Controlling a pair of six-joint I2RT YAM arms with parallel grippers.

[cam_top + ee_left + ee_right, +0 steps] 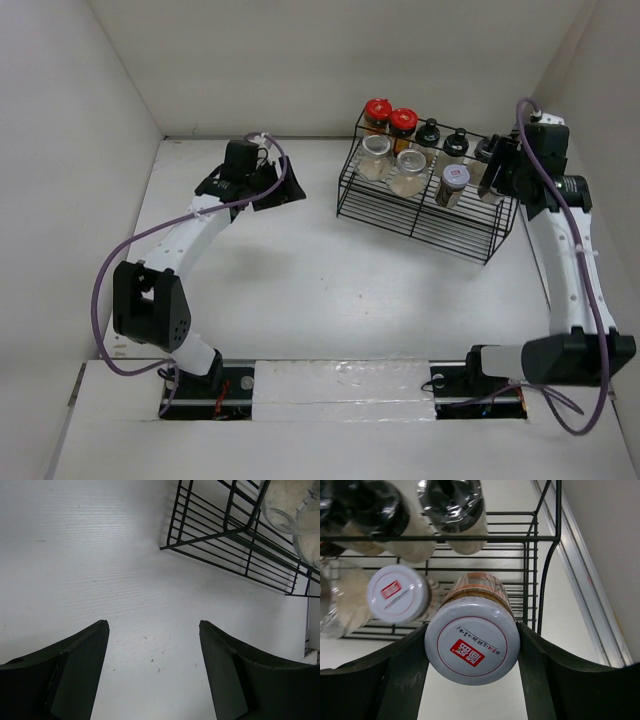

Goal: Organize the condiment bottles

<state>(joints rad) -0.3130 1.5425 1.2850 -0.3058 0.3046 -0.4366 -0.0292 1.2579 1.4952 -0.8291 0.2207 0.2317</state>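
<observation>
Right wrist view, entry one: white-lidded jar (472, 642), lower centre, clamped between my right gripper's (472, 629) fingers at the black wire rack's (520, 538) right end, presumably for slotting beside the shelved jars (408, 172). Left gripper (154, 625): fingers apart, nothing between them, waiting over the table (100, 555).

Glossy clear jars (375, 158), black metal-wire rack (420, 215), matt white table (300, 280)
</observation>
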